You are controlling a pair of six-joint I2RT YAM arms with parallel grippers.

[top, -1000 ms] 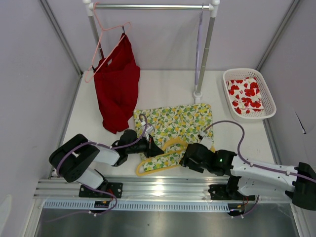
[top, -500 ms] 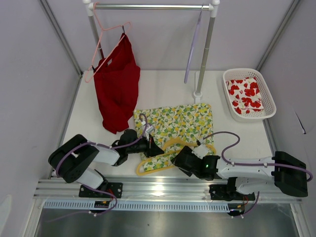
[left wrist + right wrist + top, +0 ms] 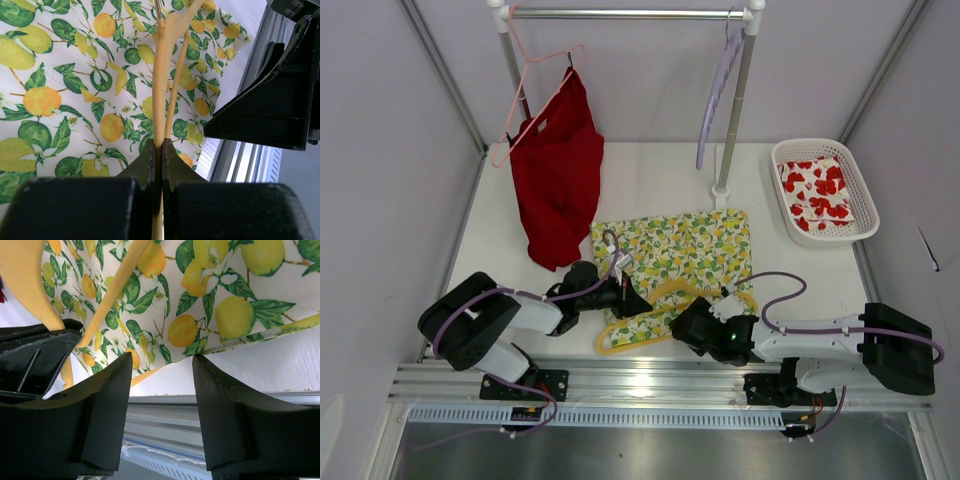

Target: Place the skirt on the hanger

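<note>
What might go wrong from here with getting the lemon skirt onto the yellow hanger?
The left tool pinches only a thin bar of the yellow plastic triangular hanger, so the hanger may twist or slip. The open right tool sits at the hem of the lemon-print cloth skirt with hanger plastic close by. Closing might catch the hanger too, or only one layer. Both tools are close together and might bump.

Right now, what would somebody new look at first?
Probably the lemon-print skirt spread out in the middle, with the yellow hanger lying at its near edge, pinched by the left gripper. Then the red garment hanging from the rail at far left, and the basket of red-flowered cloth at far right.
</note>
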